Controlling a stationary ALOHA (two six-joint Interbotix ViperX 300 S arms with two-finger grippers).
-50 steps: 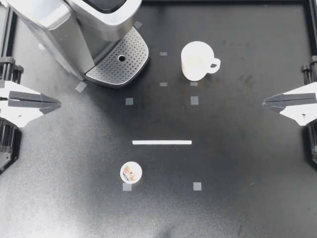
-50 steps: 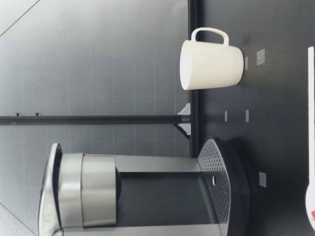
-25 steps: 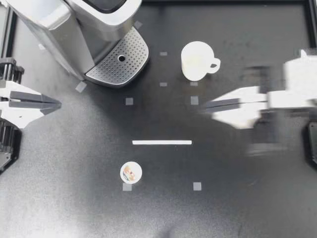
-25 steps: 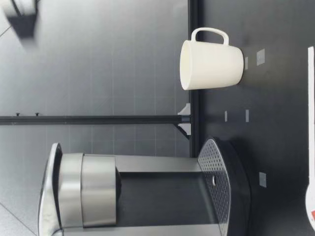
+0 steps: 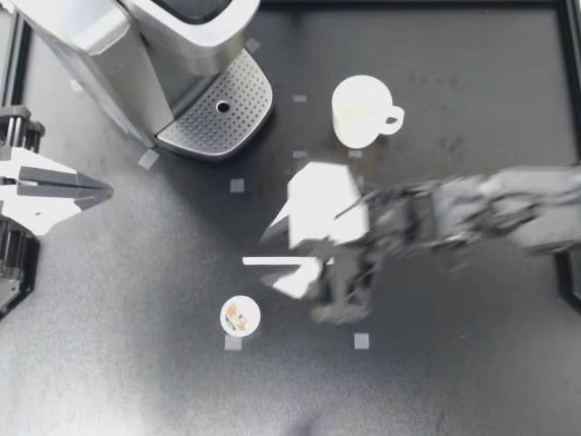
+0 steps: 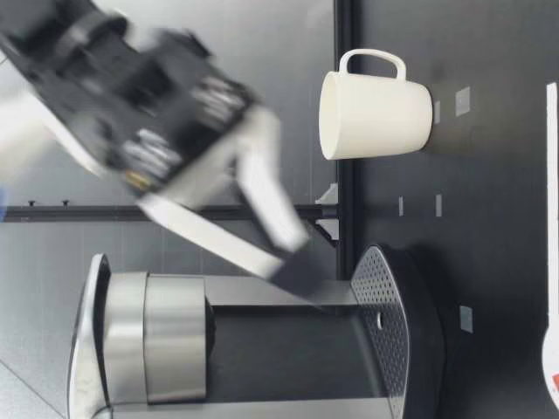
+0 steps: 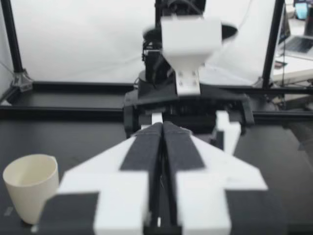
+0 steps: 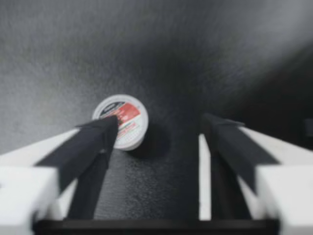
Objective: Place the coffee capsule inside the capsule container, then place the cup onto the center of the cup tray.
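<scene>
The coffee capsule (image 5: pixel 241 315) stands on the black table, nearer the front than the white tape line. My right gripper (image 5: pixel 272 261), blurred, reaches in over that line, just right of the capsule. In the right wrist view it (image 8: pixel 159 129) is open, with the capsule (image 8: pixel 122 120) ahead, by one finger (image 8: pixel 93 147). The white cup (image 5: pixel 360 111) stands upright at the back. Left of it is the coffee machine's perforated cup tray (image 5: pixel 218 109). My left gripper (image 5: pixel 95 191) rests shut at the left edge, its fingers (image 7: pixel 144 147) pressed together.
The silver coffee machine (image 5: pixel 136 45) fills the back left corner. In the low view a blurred gripper (image 6: pixel 293 257) hangs above the machine (image 6: pixel 175 340), beside the cup (image 6: pixel 376 113). Small grey tape squares (image 5: pixel 361 341) mark the table. A black frame (image 5: pixel 572 91) borders it.
My right arm has swung from the right edge across to the middle of the table, and its fingers have opened. The left arm, cup and capsule have not moved.
</scene>
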